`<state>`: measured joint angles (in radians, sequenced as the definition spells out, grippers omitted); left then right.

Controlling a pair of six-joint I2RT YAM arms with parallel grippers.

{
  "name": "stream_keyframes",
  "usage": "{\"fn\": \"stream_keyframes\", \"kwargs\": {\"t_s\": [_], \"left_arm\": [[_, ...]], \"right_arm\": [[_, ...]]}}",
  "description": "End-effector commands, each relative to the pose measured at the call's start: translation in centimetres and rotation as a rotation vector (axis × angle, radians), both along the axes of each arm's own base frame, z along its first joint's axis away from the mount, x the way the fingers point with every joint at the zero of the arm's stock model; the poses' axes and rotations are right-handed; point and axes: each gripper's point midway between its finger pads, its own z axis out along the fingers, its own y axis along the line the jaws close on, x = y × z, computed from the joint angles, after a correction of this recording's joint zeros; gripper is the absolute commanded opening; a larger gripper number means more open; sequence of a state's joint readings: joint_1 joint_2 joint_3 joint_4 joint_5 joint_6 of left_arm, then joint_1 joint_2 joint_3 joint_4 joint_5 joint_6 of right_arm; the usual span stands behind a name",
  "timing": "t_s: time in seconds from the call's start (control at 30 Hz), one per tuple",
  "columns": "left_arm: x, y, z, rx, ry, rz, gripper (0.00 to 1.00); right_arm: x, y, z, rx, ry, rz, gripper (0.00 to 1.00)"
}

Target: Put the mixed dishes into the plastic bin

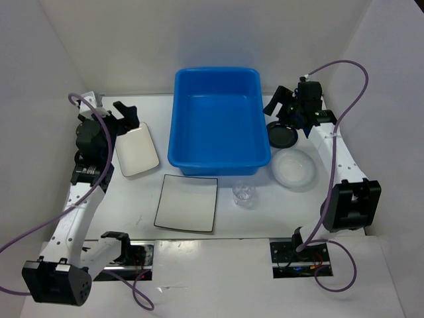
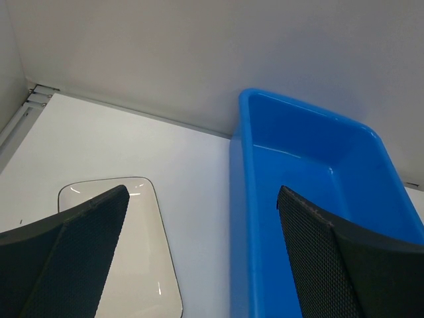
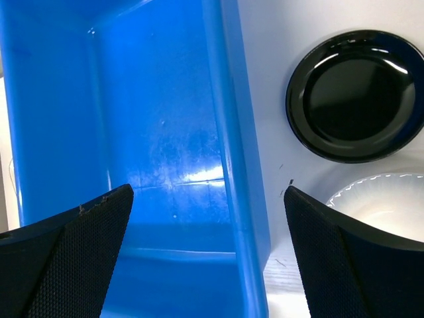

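Note:
The blue plastic bin (image 1: pixel 218 126) stands empty at the table's middle back. The white rounded-rectangle plate (image 1: pixel 137 150) lies left of it. The square plate with a dark rim (image 1: pixel 187 203) and the small clear cup (image 1: pixel 244 194) lie in front of it. The black round plate (image 1: pixel 282 135) and the translucent dish (image 1: pixel 296 169) lie to its right. My left gripper (image 1: pixel 127 118) is open and empty above the white plate's far end (image 2: pixel 132 265). My right gripper (image 1: pixel 278 106) is open and empty over the bin's right wall (image 3: pixel 232 165), beside the black plate (image 3: pixel 358 96).
White walls enclose the table at the back and both sides. In the left wrist view the bin (image 2: pixel 311 172) is to the right of the plate. In the right wrist view the translucent dish (image 3: pixel 391 205) lies just below the black plate.

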<state>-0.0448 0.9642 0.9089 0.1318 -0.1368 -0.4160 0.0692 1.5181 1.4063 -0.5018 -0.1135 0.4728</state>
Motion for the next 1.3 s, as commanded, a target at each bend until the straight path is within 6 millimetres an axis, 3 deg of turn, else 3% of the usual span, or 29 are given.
{"fn": "stream_keyframes", "kwargs": {"t_s": [0.0, 0.1, 0.13, 0.2, 0.23, 0.27, 0.3, 0.33, 0.37, 0.4, 0.43, 0.47, 0.5, 0.53, 0.57, 0.6, 0.63, 0.73, 0.77, 0.8, 0.83, 0.9, 0.97, 1.03, 1.07, 1.1, 1.13, 1.17, 1.27], "left_arm": [[0.2, 0.2, 1.1, 0.021, -0.043, 0.007, 1.00], [0.2, 0.0, 1.1, 0.037, -0.042, -0.005, 1.00], [0.6, 0.1, 0.3, 0.056, -0.009, -0.005, 1.00], [2.2, 0.3, -3.2, 0.097, 0.135, 0.000, 1.00], [3.1, 0.2, -4.3, 0.127, 0.176, 0.010, 1.00], [3.3, 0.6, -4.7, 0.129, 0.187, 0.036, 0.98], [3.2, 0.6, -4.7, 0.131, 0.187, 0.042, 0.94], [3.3, 1.3, -4.5, 0.135, 0.198, 0.084, 0.85], [3.1, 2.4, -4.5, 0.140, 0.216, 0.136, 0.68], [2.9, 3.3, -4.3, 0.142, 0.221, 0.172, 0.68], [3.0, 3.7, -4.5, 0.123, 0.234, 0.185, 0.58], [2.8, 5.1, -4.2, 0.100, 0.234, 0.242, 0.42], [2.6, 5.5, -3.7, 0.086, 0.240, 0.248, 0.31], [2.5, 5.9, -3.4, 0.067, 0.240, 0.262, 0.16], [2.5, 6.0, -3.1, 0.035, 0.236, 0.263, 0.00], [2.6, 5.9, -3.5, 0.022, 0.255, 0.252, 0.00], [3.1, 5.6, -3.6, -0.004, 0.257, 0.223, 0.00], [4.1, 4.1, -5.8, -0.110, 0.334, 0.125, 0.00], [4.3, 3.6, -6.6, -0.135, 0.369, 0.086, 0.00], [4.9, 3.1, -8.8, -0.172, 0.431, 0.058, 0.00], [5.1, 3.0, -9.3, -0.194, 0.456, 0.041, 0.00], [5.3, 2.2, -11.7, -0.249, 0.541, 0.002, 0.04], [4.9, 2.3, -13.1, -0.302, 0.594, -0.022, 0.19], [4.7, 2.8, -14.0, -0.335, 0.615, -0.019, 0.28], [4.3, 2.8, -14.7, -0.348, 0.637, -0.002, 0.45], [4.0, 2.9, -15.0, -0.348, 0.654, 0.009, 0.74], [3.8, 2.9, -14.9, -0.348, 0.656, 0.009, 0.95], [3.6, 3.0, -15.0, -0.347, 0.664, 0.021, 1.00], [3.4, 2.9, -13.5, -0.372, 0.630, 0.027, 1.00]], "right_arm": [[-0.1, -0.2, 3.5, 0.013, -0.110, -0.016, 1.00], [-0.6, -0.1, 3.2, 0.001, -0.131, 0.011, 1.00], [-0.5, -0.3, 3.5, -0.005, -0.149, -0.001, 1.00], [-0.3, -1.3, 3.8, -0.039, -0.155, -0.041, 1.00], [-0.1, -1.9, 2.0, -0.066, -0.097, -0.073, 1.00], [-0.1, -2.2, 2.2, -0.082, -0.095, -0.076, 0.97], [0.2, -2.2, 1.1, -0.086, -0.061, -0.074, 0.91], [0.5, -2.2, 0.8, -0.095, -0.046, -0.068, 0.81], [0.3, -2.2, 0.6, -0.096, -0.035, -0.068, 0.73], [0.7, -2.4, 0.5, -0.098, -0.033, -0.085, 0.73], [0.5, -2.4, 0.4, -0.099, -0.024, -0.085, 0.69], [0.5, -2.4, 0.3, -0.099, -0.024, -0.085, 0.59], [0.3, -2.4, -0.3, -0.090, -0.007, -0.091, 0.53], [0.2, -2.4, -0.7, -0.091, 0.002, -0.091, 0.36], [0.1, -2.4, -1.3, -0.092, 0.009, -0.091, 0.28], [-0.2, -2.4, -1.3, -0.092, 0.009, -0.091, 0.21], [-0.2, -2.6, -1.6, -0.098, 0.009, -0.098, 0.09], [-0.6, -3.3, -2.0, -0.133, 0.016, -0.122, 0.09], [-0.8, -3.6, -2.0, -0.146, 0.014, -0.124, 0.13], [-0.8, -3.6, -2.0, -0.146, 0.014, -0.124, 0.21], [-0.9, -4.0, -1.6, -0.156, 0.003, -0.126, 0.24], [-1.4, -4.1, -1.6, -0.167, 0.012, -0.118, 0.51], [-1.5, -4.2, -1.1, -0.185, -0.003, -0.105, 0.66], [-2.0, -4.3, -0.2, -0.191, -0.022, -0.101, 0.70], [-2.2, -4.3, -0.3, -0.192, -0.013, -0.100, 0.72], [-2.5, -4.3, -0.2, -0.191, -0.017, -0.101, 0.73], [-2.9, -3.8, 0.0, -0.176, -0.015, -0.078, 0.73], [-3.4, -3.6, 0.3, -0.173, -0.015, -0.059, 0.73], [-5.2, -3.0, 0.6, -0.153, 0.005, -0.027, 0.73]]}}
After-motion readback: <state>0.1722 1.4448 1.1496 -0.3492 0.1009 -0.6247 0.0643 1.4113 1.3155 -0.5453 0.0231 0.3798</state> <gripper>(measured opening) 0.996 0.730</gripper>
